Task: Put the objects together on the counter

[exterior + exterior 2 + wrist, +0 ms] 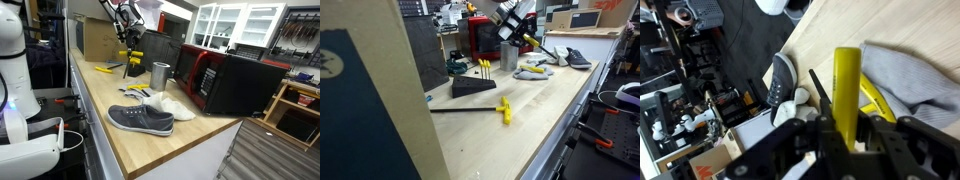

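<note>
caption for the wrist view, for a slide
The gripper clamps the yellow-handled tool over the counter, with the grey sneaker and cloth beyond.

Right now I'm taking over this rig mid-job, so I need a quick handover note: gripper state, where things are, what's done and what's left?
Gripper: shut on the yellow tool, held in the air above the counter.
Sneaker, cloth and cup: grouped on the counter beside the microwave.
Done: tool picked up.
Left: set the tool down by those three and release it.
</note>
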